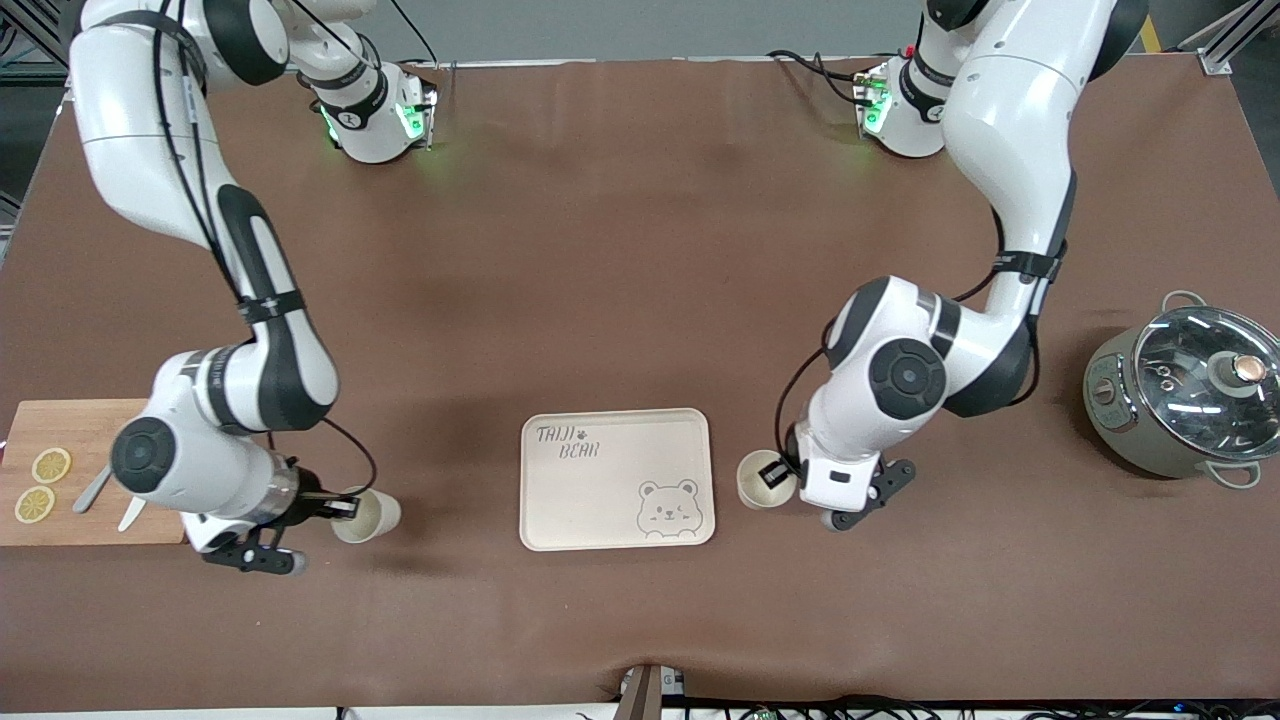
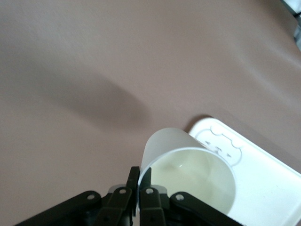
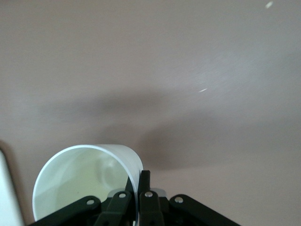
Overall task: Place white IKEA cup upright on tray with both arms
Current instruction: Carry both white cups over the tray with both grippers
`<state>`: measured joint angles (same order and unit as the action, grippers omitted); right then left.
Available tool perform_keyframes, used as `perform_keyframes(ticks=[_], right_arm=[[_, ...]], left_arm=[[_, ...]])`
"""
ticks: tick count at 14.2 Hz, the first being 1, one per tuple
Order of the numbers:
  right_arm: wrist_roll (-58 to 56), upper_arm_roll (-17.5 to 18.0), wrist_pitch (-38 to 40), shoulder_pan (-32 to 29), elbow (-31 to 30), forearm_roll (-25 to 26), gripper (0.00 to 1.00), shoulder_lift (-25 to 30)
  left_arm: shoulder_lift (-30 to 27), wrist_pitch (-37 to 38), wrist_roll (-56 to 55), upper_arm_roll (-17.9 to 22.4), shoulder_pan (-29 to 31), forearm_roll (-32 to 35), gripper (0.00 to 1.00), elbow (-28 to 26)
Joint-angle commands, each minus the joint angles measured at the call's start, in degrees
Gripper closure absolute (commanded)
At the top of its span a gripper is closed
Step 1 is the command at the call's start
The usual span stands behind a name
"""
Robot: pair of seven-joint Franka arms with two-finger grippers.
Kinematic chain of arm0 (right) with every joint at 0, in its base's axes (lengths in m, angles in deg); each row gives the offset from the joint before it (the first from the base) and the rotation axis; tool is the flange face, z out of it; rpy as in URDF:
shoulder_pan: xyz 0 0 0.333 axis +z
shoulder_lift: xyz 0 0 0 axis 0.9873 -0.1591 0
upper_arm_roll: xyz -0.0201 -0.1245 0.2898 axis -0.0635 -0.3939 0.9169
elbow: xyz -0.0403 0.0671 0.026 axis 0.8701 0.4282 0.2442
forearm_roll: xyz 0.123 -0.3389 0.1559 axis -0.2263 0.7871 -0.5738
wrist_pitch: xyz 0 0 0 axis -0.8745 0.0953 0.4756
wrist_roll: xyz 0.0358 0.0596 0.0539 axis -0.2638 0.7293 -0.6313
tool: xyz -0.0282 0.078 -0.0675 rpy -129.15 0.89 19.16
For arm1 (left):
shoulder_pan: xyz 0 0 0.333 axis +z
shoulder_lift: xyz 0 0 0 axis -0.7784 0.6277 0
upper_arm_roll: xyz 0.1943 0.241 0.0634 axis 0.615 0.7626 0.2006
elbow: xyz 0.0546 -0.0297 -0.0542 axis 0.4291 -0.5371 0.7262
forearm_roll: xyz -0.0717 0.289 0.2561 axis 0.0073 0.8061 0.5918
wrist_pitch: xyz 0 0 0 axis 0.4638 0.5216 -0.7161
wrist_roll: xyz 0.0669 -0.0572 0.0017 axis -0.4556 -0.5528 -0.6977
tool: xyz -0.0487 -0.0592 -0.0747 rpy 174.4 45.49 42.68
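The cream tray (image 1: 600, 500) with "TAIJI BEAR" lettering lies in the middle of the table, near the front camera. One white cup (image 1: 372, 516) is tilted beside the tray toward the right arm's end. My right gripper (image 1: 345, 508) is shut on its rim wall, one finger inside and one outside; the right wrist view shows the cup (image 3: 84, 179) and the gripper (image 3: 137, 186). A second white cup (image 1: 758, 482) is held mouth up in the air beside the tray toward the left arm's end. My left gripper (image 1: 778, 474) is shut on its rim; the left wrist view shows the cup (image 2: 188, 169), the gripper (image 2: 140, 186) and the tray (image 2: 268, 183).
A wooden cutting board (image 1: 90, 440) with two lemon slices (image 1: 42, 484) and a utensil lies at the right arm's end. A grey pot (image 1: 1185, 400) with a glass lid stands at the left arm's end. The table is covered in brown cloth.
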<state>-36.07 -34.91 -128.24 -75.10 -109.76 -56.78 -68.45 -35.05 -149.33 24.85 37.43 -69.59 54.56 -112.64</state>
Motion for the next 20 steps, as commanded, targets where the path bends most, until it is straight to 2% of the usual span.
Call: perform_keyframes(ticks=[1, 5, 9, 12, 20], right_arm=[[10.22, -0.37, 0.67, 4.52, 0.06, -0.47, 1.00, 0.82], [21.22, -0.45, 0.05, 9.97, 1.29, -0.29, 1.00, 0.55], [27.55, -0.54, -0.30, 13.75, 1.20, -0.20, 1.00, -0.06], [31.95, -0.54, -3.36, 16.48, 1.11, -0.20, 1.00, -0.76], [33.98, -0.63, -8.74, 18.77, 0.94, -0.03, 1.00, -4.01]], left_arm=[[0.82, -0.86, -2.45, 0.57, -2.35, -1.16, 1.00, -0.04], [3.11, -1.74, -5.26, 0.75, -5.16, -1.16, 1.00, -0.12], [4.96, -2.52, -6.76, 0.75, -6.40, -1.16, 1.00, -0.21], [6.18, -2.61, -7.64, 0.75, -7.54, -1.16, 1.00, -0.30], [7.60, -2.61, -7.81, 0.75, -8.95, -1.16, 1.00, -0.39]])
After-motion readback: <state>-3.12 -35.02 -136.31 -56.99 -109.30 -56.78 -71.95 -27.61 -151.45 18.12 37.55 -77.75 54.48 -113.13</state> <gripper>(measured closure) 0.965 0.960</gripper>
